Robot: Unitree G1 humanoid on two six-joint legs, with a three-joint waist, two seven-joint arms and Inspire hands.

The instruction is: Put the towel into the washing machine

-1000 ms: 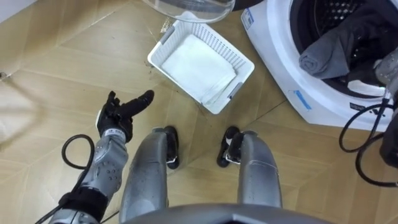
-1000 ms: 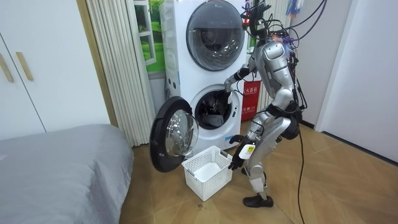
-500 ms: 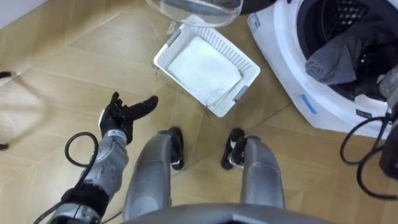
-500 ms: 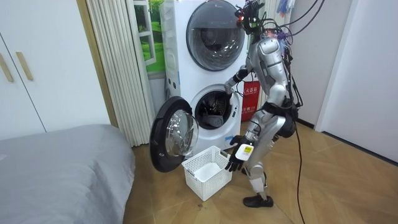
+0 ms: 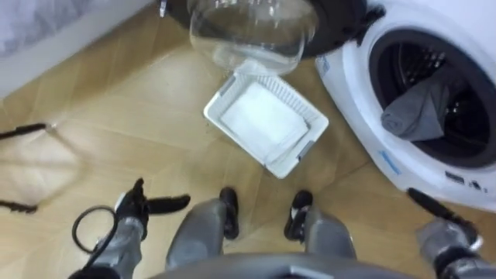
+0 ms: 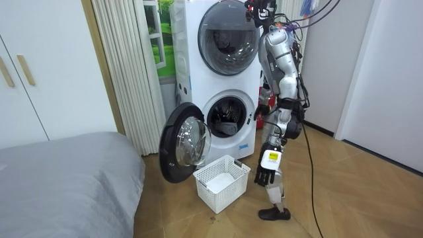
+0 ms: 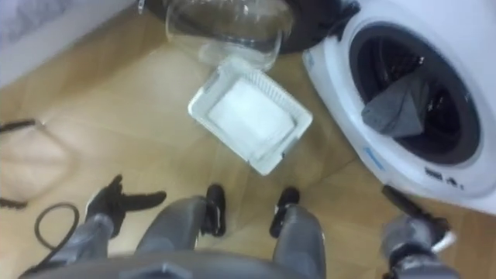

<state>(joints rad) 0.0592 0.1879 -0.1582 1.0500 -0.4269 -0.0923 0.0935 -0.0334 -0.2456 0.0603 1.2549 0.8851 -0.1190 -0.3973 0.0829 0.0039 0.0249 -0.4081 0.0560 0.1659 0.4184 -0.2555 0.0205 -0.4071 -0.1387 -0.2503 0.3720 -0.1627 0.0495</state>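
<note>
Robot stands upright before the lower of 2 stacked machines. Grey towel (image 5: 418,116) lies inside the washing machine (image 5: 353,108) drum, at its opening; door (image 5: 248,31) open. Left hand (image 5: 143,208) low beside the thigh, fingers straight, empty. Right hand (image 5: 434,211) low, fingers extended, empty. Basket (image 5: 304,147) on the floor is empty.

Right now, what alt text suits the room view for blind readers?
A humanoid robot stands upright beside a washing machine whose door hangs open, a white basket on the floor before it. Its left hand hangs empty.
</note>
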